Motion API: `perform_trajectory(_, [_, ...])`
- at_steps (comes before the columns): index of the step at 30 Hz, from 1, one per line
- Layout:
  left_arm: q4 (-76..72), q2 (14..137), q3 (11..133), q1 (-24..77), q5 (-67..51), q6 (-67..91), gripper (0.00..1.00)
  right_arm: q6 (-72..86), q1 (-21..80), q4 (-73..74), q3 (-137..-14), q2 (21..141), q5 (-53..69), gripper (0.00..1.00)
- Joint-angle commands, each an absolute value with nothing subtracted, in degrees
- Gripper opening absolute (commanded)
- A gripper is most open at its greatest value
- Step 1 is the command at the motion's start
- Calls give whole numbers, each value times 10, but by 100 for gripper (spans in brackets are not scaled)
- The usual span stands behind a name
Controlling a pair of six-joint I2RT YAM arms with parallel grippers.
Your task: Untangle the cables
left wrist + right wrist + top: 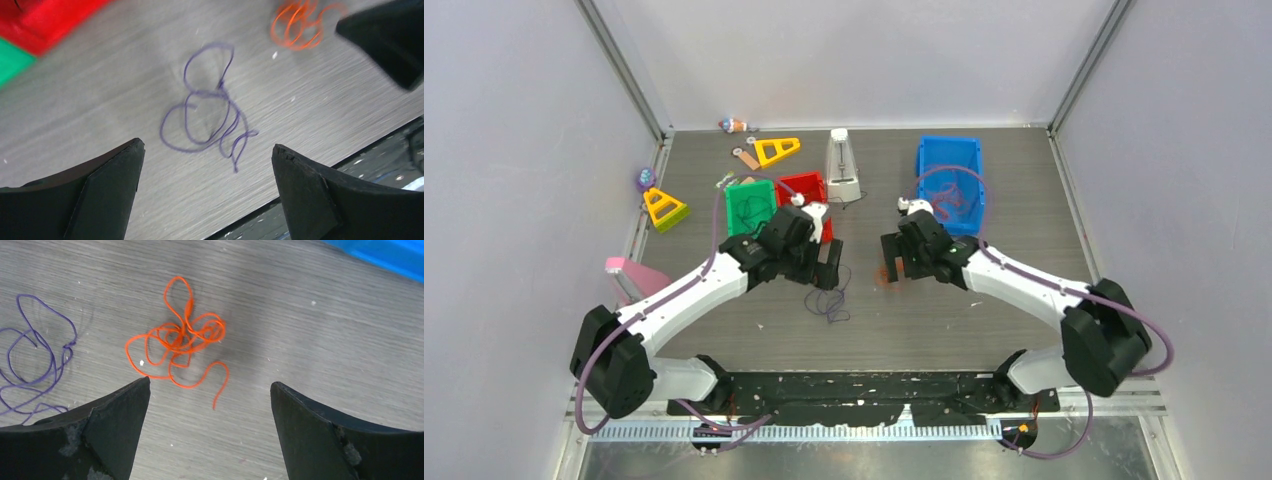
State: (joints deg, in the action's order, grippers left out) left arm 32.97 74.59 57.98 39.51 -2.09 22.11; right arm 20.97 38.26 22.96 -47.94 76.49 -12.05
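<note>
The left claw (206,150) stood released, empty, above the purple cable (210,117) lying on the tabletop (310,115). The right claw (210,385), also released, stood above the orange cable (182,337), near the purple one but apart from it. In the top view, the right claw hid most of the orange cable.

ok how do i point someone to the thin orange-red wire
On the grey wood-grain table, find the blue plastic bin toward the far right. Nearer the arms and a little left of that bin, below the open right gripper, lies a small tangle of thin orange-red wire. Its lookalike, a loose dark purple wire to its left, differs in colour.
</note>
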Motion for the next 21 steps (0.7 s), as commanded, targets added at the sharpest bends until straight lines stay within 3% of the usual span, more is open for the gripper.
perform_trajectory(1, [279, 709, 516, 403, -8, 226, 99, 201, 398, 194, -544, 837, -153, 95])
perform_trajectory(7, [272, 730, 493, 408, -5, 213, 100, 195, 399, 175, -598, 939, -146, 99])
perform_trajectory(11, [263, 753, 490, 413, -9, 213, 100, 199, 399, 162, -594, 976, -127, 86])
perform_trajectory(14, [255, 776, 491, 419, -15, 219, 100, 201, 399, 153, -582, 983, -116, 63])
perform_trajectory(15, [253, 786, 493, 421, -18, 221, 100, 201, 399, 152, -576, 981, -116, 47])
perform_trajectory(19, [242, 826, 498, 432, -29, 237, 100, 200, 394, 153, -566, 952, -119, 10])
perform_trajectory(21, [242, 846, 502, 436, -27, 246, 99, 199, 387, 160, -564, 927, -120, 6])
